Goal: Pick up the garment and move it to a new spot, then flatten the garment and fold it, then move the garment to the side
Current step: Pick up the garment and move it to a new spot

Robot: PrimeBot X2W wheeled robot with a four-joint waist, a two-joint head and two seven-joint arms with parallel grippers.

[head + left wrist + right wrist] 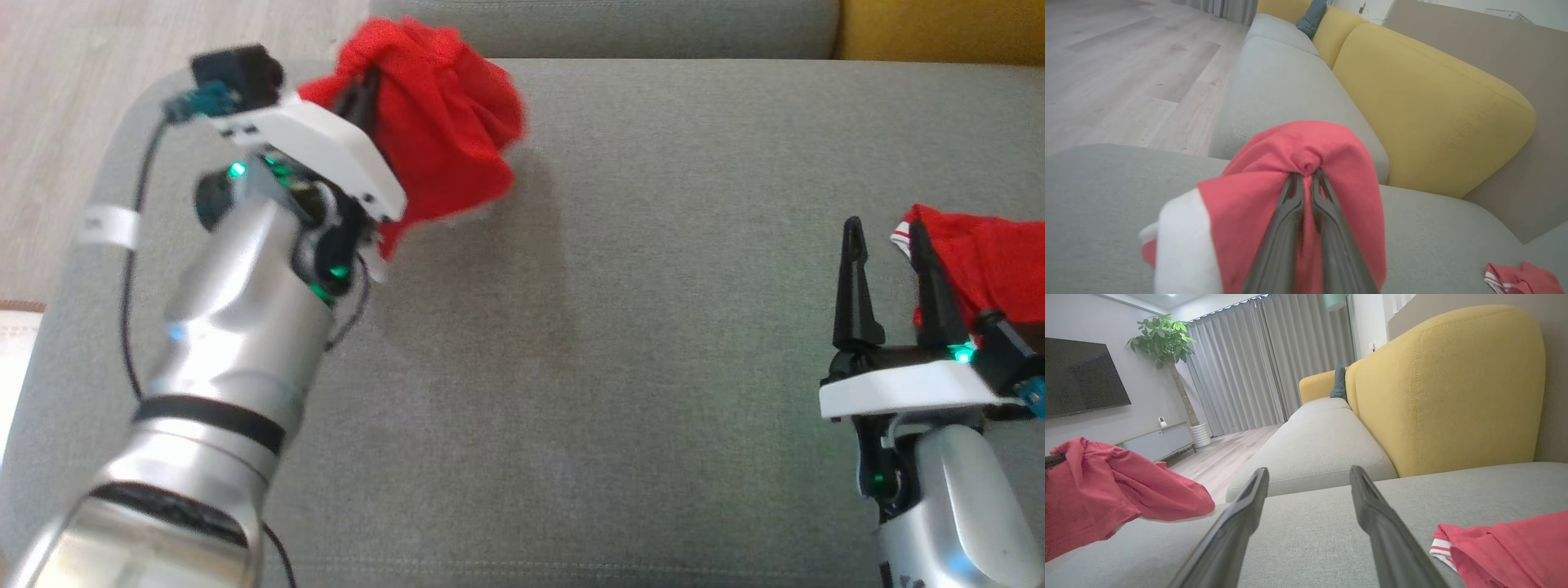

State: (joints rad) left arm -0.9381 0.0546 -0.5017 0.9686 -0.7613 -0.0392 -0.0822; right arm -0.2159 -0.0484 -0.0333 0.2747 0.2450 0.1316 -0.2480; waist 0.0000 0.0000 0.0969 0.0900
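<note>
A bunched red garment (449, 122) hangs above the grey sofa seat (653, 343) at the far left, and my left gripper (363, 90) is shut on its top fold. In the left wrist view the cloth (1298, 147) gathers around the closed fingertips and a white part droops at the lower left. My right gripper (886, 233) stands open low over the seat at the right, nothing between its fingers (1249, 506). Just right of it lies a second red garment with white stripes (996, 261), clear of the right finger. The held garment (1106, 490) also appears at the left of the right wrist view.
Yellow back cushions (1433, 102) line the far side of the sofa. A wooden floor (65, 98) lies beyond the seat's left end. A television (1081, 375) and a potted plant (1163, 339) stand across the room.
</note>
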